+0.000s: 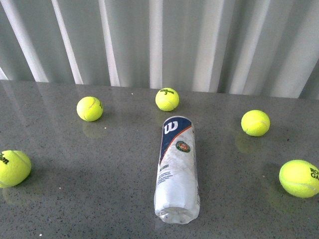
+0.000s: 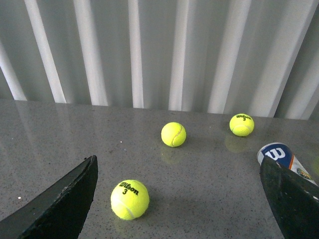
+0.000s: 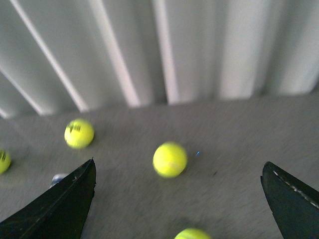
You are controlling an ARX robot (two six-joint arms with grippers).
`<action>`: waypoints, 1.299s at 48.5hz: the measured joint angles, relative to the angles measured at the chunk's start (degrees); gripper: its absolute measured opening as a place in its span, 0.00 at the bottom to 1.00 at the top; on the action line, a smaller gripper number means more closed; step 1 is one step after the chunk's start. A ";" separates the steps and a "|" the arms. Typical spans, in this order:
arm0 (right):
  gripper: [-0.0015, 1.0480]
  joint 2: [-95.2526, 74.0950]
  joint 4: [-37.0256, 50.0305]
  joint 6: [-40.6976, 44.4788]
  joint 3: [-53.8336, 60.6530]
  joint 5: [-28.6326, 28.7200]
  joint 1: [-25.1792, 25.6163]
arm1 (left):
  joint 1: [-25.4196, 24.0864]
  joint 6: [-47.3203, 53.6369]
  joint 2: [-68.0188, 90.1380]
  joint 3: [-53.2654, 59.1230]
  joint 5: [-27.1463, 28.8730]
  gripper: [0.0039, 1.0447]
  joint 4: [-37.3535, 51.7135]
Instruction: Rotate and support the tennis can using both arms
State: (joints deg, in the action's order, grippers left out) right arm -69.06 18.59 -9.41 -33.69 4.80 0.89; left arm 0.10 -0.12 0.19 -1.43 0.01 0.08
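The tennis can lay on its side on the grey table among loose tennis balls, its long axis running nearly straight away from you, Wilson end far and clear end near. The front view showed neither arm. Your left gripper had its jaws wide apart and empty, with the can's labelled end peeking in just past one finger — so the can lay to that claw's side, not ahead of it. Your right gripper was likewise spread and empty, but its view was blurred — a pale sliver there might have been the can. I'd judge the left arm nearer.
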 joint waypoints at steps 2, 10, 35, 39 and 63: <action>0.93 -5.16 -2.08 -0.87 -2.45 1.11 -1.27 | 0.00 0.00 0.00 0.00 0.00 0.94 0.00; 0.93 -22.27 -9.44 -4.04 -12.50 3.50 -8.35 | 0.00 0.00 0.00 0.00 0.00 0.94 -0.04; 0.93 -42.14 -22.47 -11.54 -31.02 9.05 -21.33 | 0.00 0.00 0.00 0.00 0.00 0.94 -0.04; 0.93 -44.68 -23.85 -12.11 -33.09 9.03 -21.92 | 0.00 0.00 0.00 0.00 0.00 0.94 -0.04; 0.93 -53.37 -24.63 -11.85 -35.58 7.76 -23.26 | 0.00 0.00 0.00 0.00 0.00 0.94 -0.04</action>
State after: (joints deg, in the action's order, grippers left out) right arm -122.43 -6.04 -21.26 -69.28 12.56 -22.37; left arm 0.10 -0.12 0.19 -1.43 0.01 0.03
